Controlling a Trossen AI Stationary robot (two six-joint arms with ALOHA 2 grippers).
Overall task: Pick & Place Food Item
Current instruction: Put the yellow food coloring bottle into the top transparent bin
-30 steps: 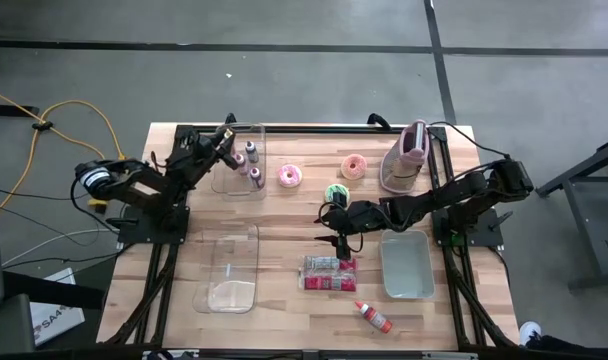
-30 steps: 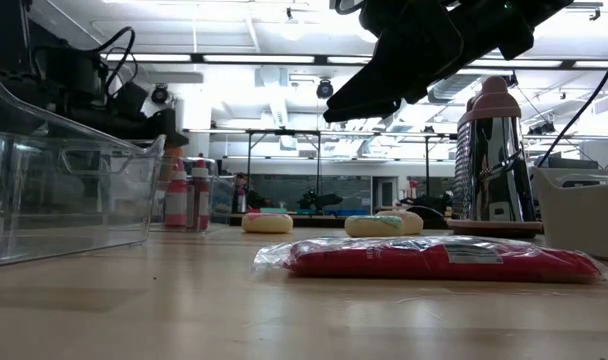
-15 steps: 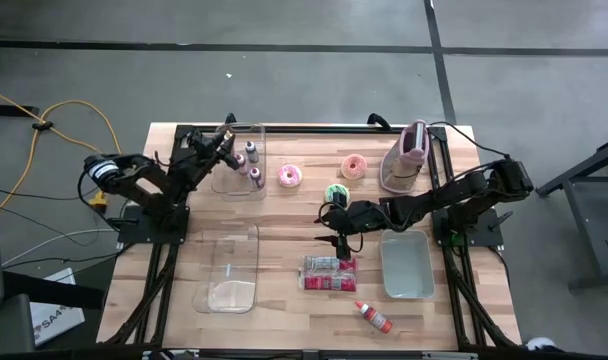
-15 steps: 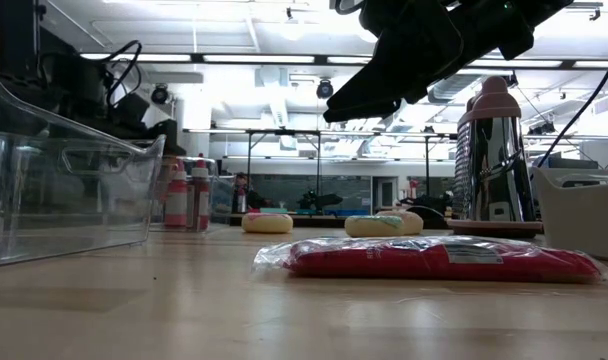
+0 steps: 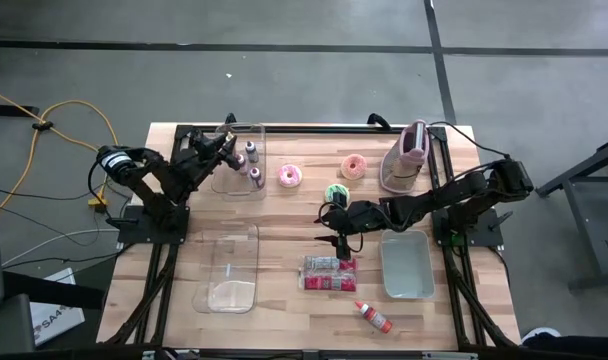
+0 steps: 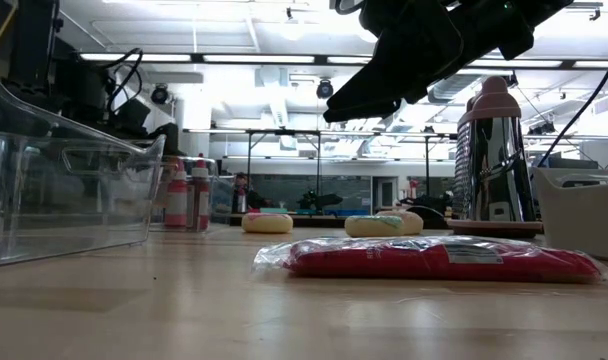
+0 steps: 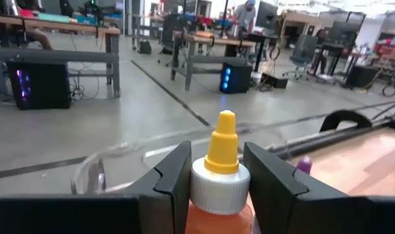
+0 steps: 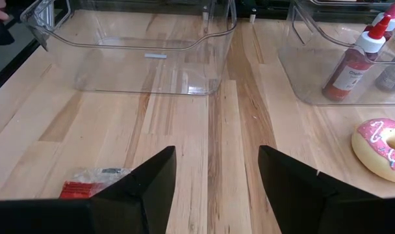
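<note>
My left gripper (image 5: 225, 141) stands at the far-left corner of the far clear bin (image 5: 246, 184) and is shut on an orange sauce bottle (image 7: 218, 211) with a white cap and yellow nozzle. More small bottles (image 5: 252, 165) stand in that bin. My right gripper (image 5: 335, 228) hangs open over mid-table, just beyond the red food packet (image 5: 329, 272), which lies flat on the wood. Three donuts lie toward the far side: pink (image 5: 289, 177), peach (image 5: 354, 166) and green (image 5: 336, 192). My left gripper pinches the orange bottle between its two fingers (image 7: 175, 175), at the white cap (image 7: 218, 188) and the shoulder just under it. The fingers reach in level and lie across the upright bottle. Whether the bottle's base rests in the bin is hidden.
An empty clear bin (image 5: 229, 270) sits near left and a grey tray (image 5: 406, 265) near right. A pink-topped metal jug (image 5: 409, 160) stands far right. A small sauce bottle (image 5: 374, 317) lies by the near edge.
The rear part of my left arm has swung toward the table's far edge, while its gripper has stayed at the far bin with the bottle still held.
</note>
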